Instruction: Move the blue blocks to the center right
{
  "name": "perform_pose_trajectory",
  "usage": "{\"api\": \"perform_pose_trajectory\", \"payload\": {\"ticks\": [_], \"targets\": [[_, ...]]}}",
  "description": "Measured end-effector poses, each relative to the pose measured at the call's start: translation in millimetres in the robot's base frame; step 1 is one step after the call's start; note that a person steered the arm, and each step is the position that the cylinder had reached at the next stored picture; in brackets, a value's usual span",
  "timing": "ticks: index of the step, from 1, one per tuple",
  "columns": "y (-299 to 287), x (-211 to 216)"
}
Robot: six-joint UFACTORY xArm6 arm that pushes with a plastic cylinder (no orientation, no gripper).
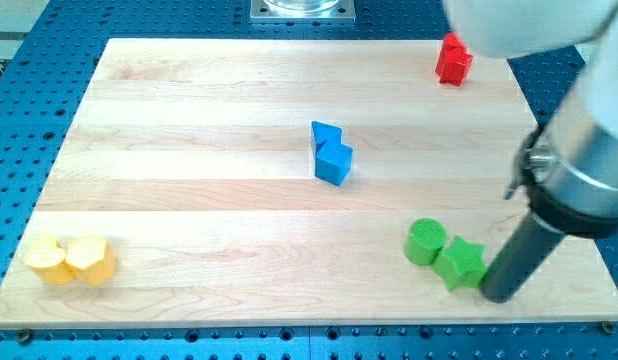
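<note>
Two blue blocks sit touching near the board's middle: a blue triangular block (325, 133) at the top and a blue cube (334, 162) just below it. My tip (499, 294) is at the lower right of the board, right beside a green star block (459, 263) and far to the lower right of the blue blocks. The dark rod rises from it toward the view's upper right.
A green cylinder (425, 242) touches the green star on its left. A red block (453, 59) sits at the top right. Two yellow blocks (49, 261) (91, 259) sit together at the bottom left. The wooden board (189, 120) lies on a blue perforated table.
</note>
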State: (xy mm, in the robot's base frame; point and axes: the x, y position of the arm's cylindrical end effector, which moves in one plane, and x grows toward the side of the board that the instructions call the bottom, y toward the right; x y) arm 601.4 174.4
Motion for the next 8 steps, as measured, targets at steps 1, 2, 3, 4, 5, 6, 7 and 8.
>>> {"api": "perform_pose_trajectory", "payload": {"ticks": [1, 2, 3, 4, 5, 6, 7, 8], "targets": [[-34, -2], [-65, -24], [-70, -4], [-78, -11], [-72, -52], [-75, -49], [-79, -48], [-87, -65]]}}
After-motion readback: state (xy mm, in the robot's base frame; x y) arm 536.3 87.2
